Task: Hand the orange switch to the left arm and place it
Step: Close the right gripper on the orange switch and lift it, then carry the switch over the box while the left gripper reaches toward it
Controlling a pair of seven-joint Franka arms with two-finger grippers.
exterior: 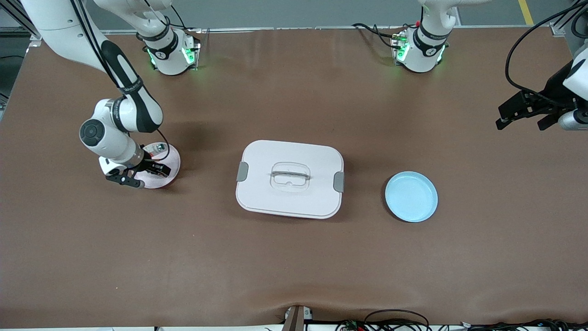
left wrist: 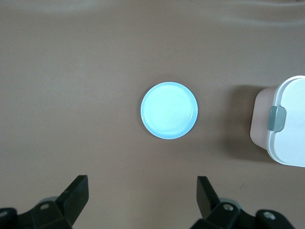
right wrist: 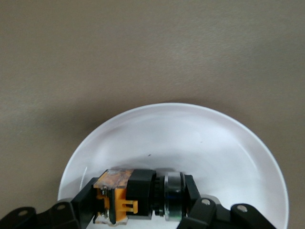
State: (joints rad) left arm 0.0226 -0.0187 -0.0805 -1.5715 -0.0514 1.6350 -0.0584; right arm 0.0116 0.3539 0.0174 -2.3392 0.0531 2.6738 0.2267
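Note:
The orange switch, a black body with an orange block end, lies on its side between my right gripper's fingers over a pale round plate. In the front view my right gripper is low on this pinkish plate toward the right arm's end of the table and hides the switch. The white box with grey latches stands in the table's middle and also shows in the left wrist view. My left gripper hangs open and empty in the air at the left arm's end and shows in its wrist view.
A light blue plate lies beside the box toward the left arm's end and shows in the left wrist view. A small white piece with green bits sits on the pinkish plate's rim. Cables run along the table's near edge.

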